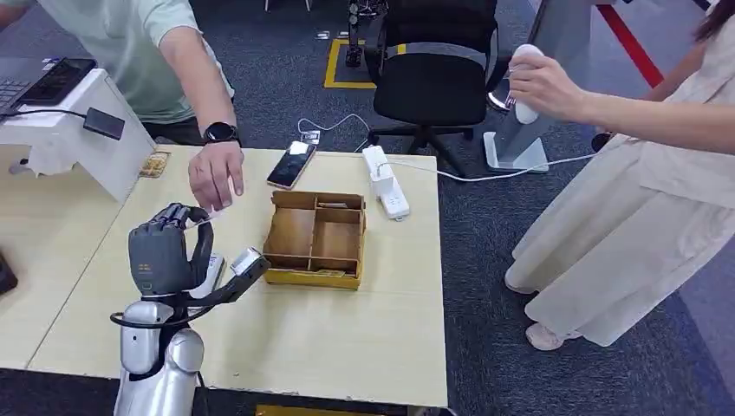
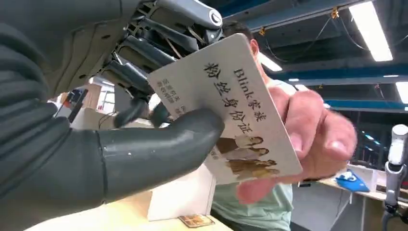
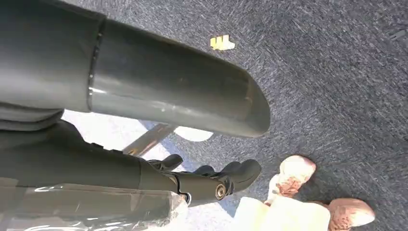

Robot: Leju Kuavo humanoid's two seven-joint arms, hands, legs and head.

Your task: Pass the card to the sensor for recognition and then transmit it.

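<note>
My left hand is raised over the left part of the table. It holds a white card with dark printed characters and a small picture, and my thumb presses on the card's face. A person's hand reaches in from the far side, and its fingers grip the same card at its other end. In the head view the card is a small white sliver between the two hands. A flat white device lies on the table under my hand. My right hand hangs over the carpet with its fingers apart and holds nothing.
A wooden compartment box stands mid-table, with a phone and a white power strip behind it. A white stand sits at the left. A black chair stands beyond the table. A second person at the right holds a white handheld device.
</note>
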